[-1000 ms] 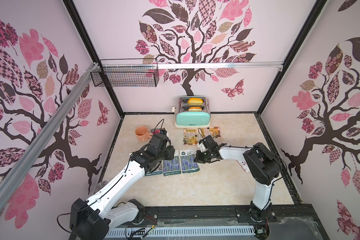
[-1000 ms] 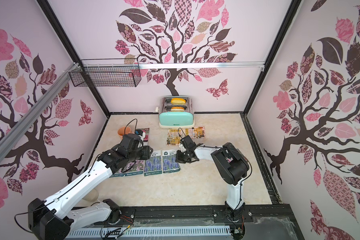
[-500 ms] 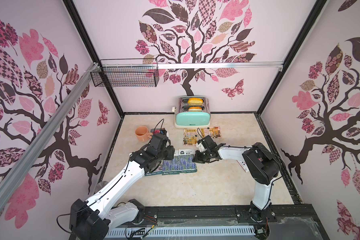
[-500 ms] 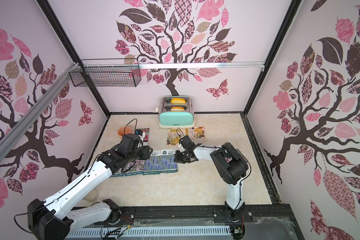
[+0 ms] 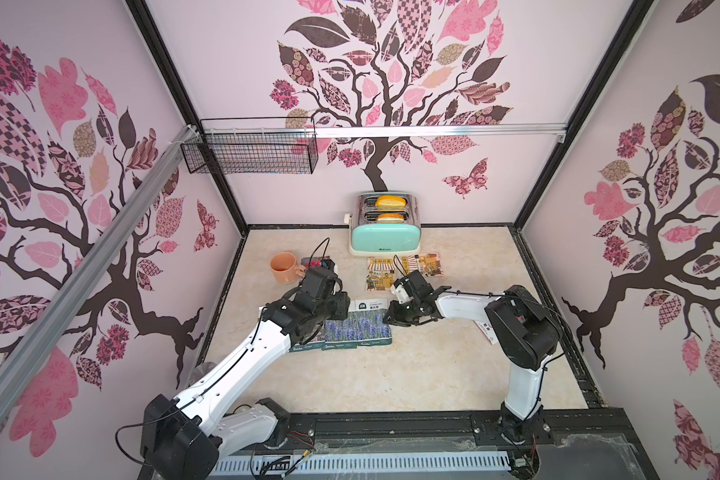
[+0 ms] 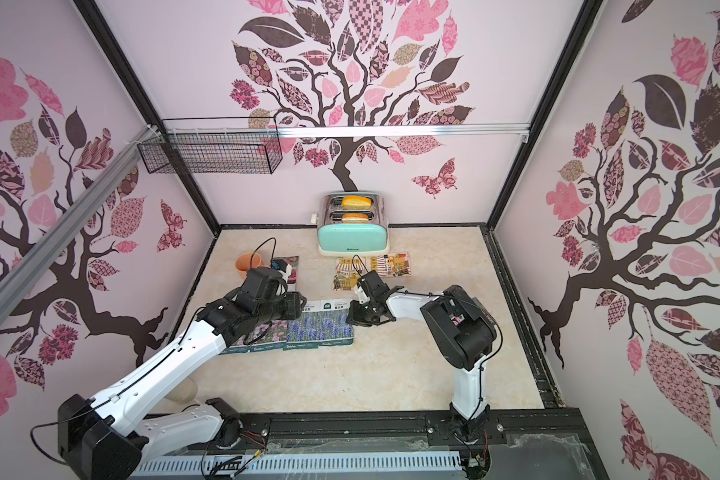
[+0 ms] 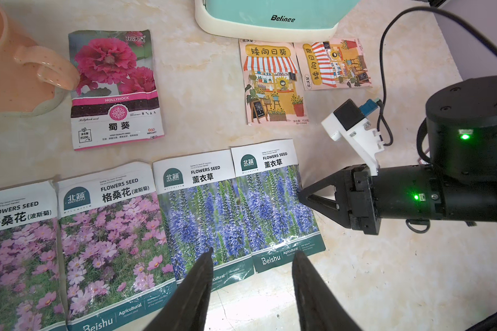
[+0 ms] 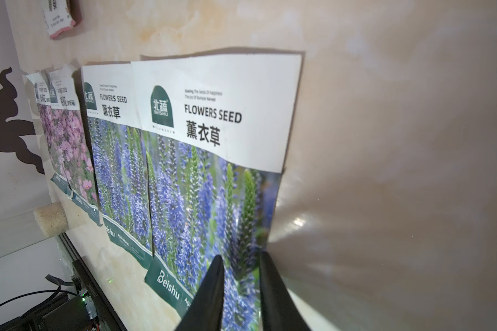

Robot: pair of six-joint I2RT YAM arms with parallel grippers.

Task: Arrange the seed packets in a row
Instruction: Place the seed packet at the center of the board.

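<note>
Four seed packets lie flat on the counter in a row, edges touching or slightly overlapping: two pink-flower packets on the left, then two lavender ones. The end lavender packet closes the row on the right. The right claw sits low at that packet's outer long edge; its jaws are a narrow gap apart with the edge showing between them, so it looks let go rather than pinched. The left claw hangs over the near ends of the lavender pair, jaws moderately wide and empty.

The row's free end is on the right, beyond the end lavender packet. Two shopfront packets wait just past the row, toward the toaster, and the right claw is the nearer one to both. The upright shopfront packet has its long axis parallel to the row's packets, so it could likely slide over without turning; the sideways shopfront packet lies across and would need a quarter turn. The hollyhock packet rests against the mug, closer to the left claw; its long axis already matches the row.
</note>
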